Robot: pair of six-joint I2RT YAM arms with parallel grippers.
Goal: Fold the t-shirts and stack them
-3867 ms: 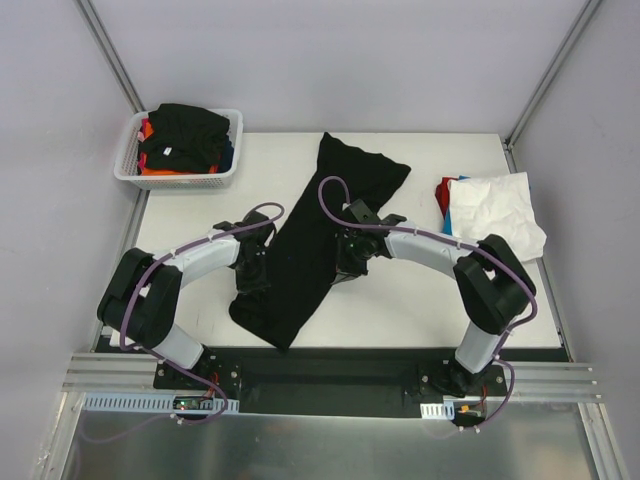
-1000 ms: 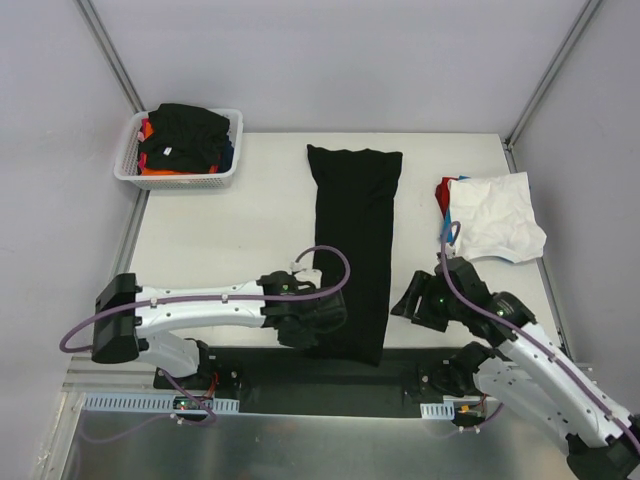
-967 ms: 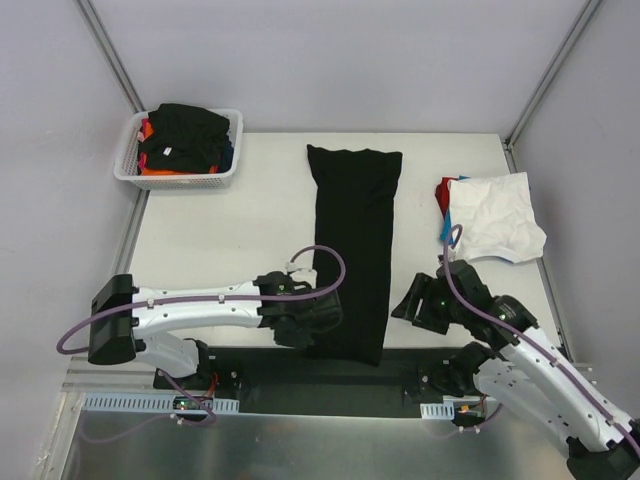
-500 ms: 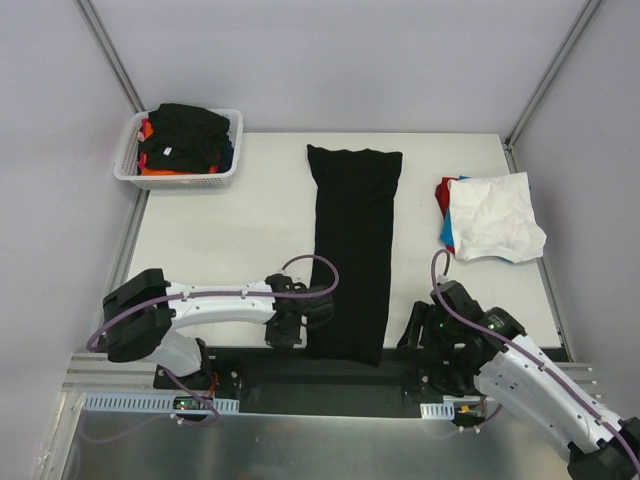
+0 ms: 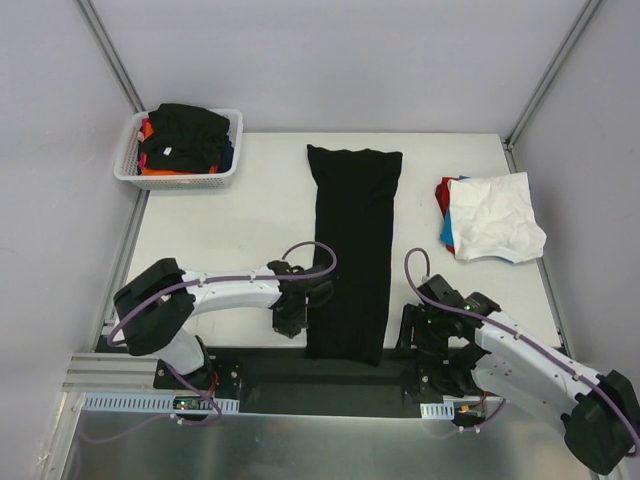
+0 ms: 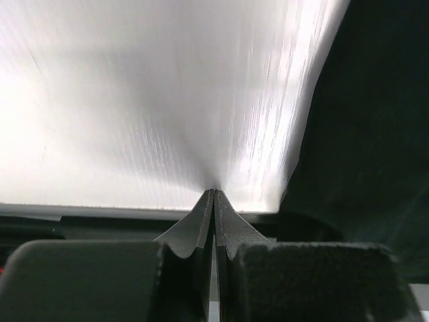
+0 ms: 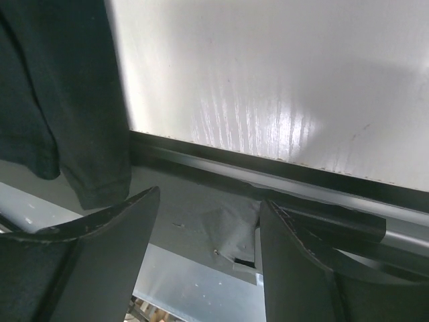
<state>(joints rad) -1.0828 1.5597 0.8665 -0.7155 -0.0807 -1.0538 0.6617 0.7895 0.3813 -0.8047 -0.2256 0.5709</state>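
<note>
Left end effector [image 5: 290, 320] clenched, fingertips pressed together with nothing between them [image 6: 214, 196], low over the counter [image 5: 230, 220], just beside the left edge of the black t-shirt [image 5: 352, 250] at its near end. Contact with the cloth: can't tell.

Right end effector [image 5: 412, 328] released, jaws wide apart, empty [image 7: 209, 201], to the right of the black t-shirt's near end, clear of the cloth.

Black t-shirt is folded into a long narrow strip, flat, running from far to near. Its near hem [image 7: 60, 87] hangs over the counter's front edge.

Right of the black t-shirt, well apart: white t-shirt [image 5: 495, 215], folded, on top of a red one [image 5: 443, 195] and a blue one [image 5: 449, 235].

Far left of the black t-shirt: white basket [image 5: 175, 182] holding more shirts, a black one [image 5: 185, 135] on top.
</note>
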